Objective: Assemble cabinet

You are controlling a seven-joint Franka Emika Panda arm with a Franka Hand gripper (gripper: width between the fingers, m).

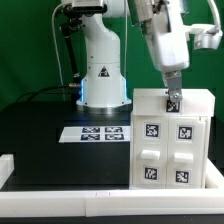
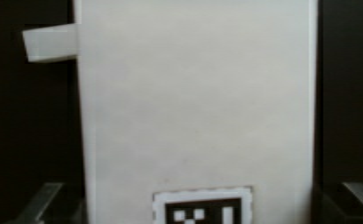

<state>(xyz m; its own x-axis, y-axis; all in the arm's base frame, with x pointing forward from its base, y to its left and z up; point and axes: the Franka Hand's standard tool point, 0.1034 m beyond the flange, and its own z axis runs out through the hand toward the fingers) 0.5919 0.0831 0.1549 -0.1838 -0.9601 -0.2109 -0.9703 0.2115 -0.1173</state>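
The cabinet [image 1: 166, 140] is a large white box standing at the exterior view's right, with several black-and-white tags and smaller white blocks on its front face. My gripper [image 1: 172, 98] is down at its top edge, just above a tag. In the wrist view the cabinet's white face [image 2: 196, 100] fills the middle, with a tag [image 2: 203, 208] near the gripper [image 2: 203, 200]. The two dark fingers [image 2: 46, 200] stand spread on either side of the box, each pressed against its wall. A small white tab [image 2: 50, 45] sticks out from one side of the box.
The marker board [image 1: 92, 132] lies flat on the black table at the exterior view's left of the cabinet. The robot's white base [image 1: 103, 75] stands behind it. A white rim [image 1: 60, 196] runs along the table's front and left edge.
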